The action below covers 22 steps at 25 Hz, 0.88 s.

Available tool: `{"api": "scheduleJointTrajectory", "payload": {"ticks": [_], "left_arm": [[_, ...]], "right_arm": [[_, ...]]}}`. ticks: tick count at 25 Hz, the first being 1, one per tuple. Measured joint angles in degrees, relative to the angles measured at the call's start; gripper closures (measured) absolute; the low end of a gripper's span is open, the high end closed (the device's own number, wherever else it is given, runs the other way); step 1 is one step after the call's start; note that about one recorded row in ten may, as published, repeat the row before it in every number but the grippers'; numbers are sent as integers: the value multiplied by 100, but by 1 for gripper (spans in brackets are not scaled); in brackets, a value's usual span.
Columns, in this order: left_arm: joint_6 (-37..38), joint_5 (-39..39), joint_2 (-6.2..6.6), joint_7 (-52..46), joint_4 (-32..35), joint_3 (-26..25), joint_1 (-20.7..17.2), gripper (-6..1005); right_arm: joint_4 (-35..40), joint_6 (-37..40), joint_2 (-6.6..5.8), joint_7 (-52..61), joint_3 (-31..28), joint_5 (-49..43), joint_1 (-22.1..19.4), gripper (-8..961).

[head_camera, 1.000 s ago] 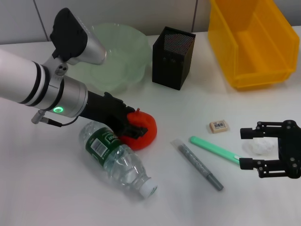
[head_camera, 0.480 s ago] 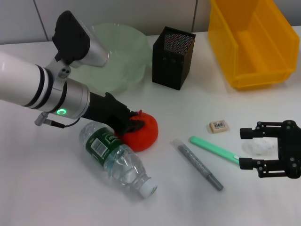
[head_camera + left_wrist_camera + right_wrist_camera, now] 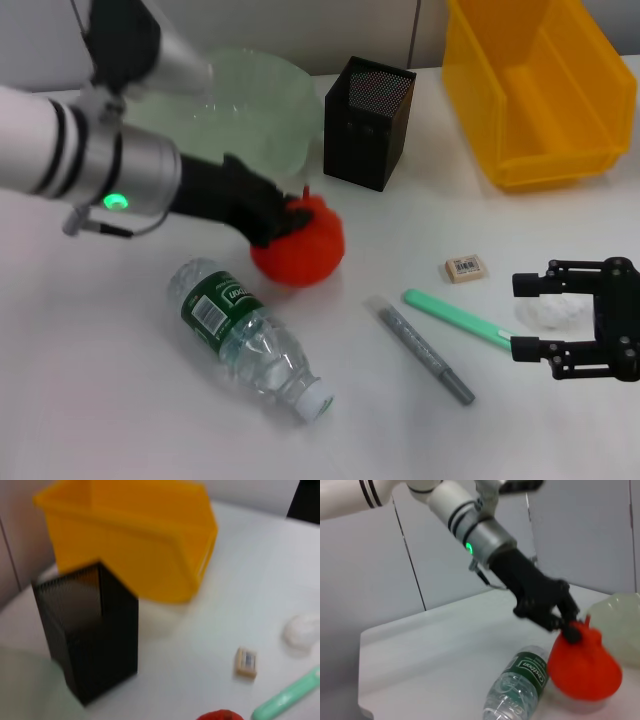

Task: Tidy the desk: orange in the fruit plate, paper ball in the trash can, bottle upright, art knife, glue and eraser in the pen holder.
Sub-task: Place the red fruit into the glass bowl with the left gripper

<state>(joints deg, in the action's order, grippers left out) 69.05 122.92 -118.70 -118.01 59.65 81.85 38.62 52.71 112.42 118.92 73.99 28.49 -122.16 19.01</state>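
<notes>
My right gripper (image 3: 578,330) sits at about 4 o'clock over the desk, jaws spread well above the crumpled white paper ball (image 3: 556,311) without closing; the clear ribbed bottle (image 3: 248,338) lies on its side nearest me, cap toward 5 o'clock. My left gripper (image 3: 278,215) is clamped on the smooth red-orange orange (image 3: 301,250), which looks lifted just off the desk. I judge the move turns on the translucent, scallop-rimmed fruit plate (image 3: 268,110) lying toward 11 o'clock from the orange, close by, left of the black mesh pen holder (image 3: 368,122).
</notes>
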Motion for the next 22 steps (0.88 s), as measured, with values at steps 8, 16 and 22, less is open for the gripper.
{"api": "scheduleJointTrajectory", "payload": {"ticks": [8,16,22], "left_arm": [[718,-50,22,-615,1494,-1151,-33,890],[-695,71,-1,-907,1030,-1071,230,931],[-1789,191,-28,-943,82,-944,630,930]], "right_arm": [[-8,39,0,6,-2,0,49,229],[-50,57,16,5,49,117,77,229],[-123,63,17,-38,65,155,142,229]]}}
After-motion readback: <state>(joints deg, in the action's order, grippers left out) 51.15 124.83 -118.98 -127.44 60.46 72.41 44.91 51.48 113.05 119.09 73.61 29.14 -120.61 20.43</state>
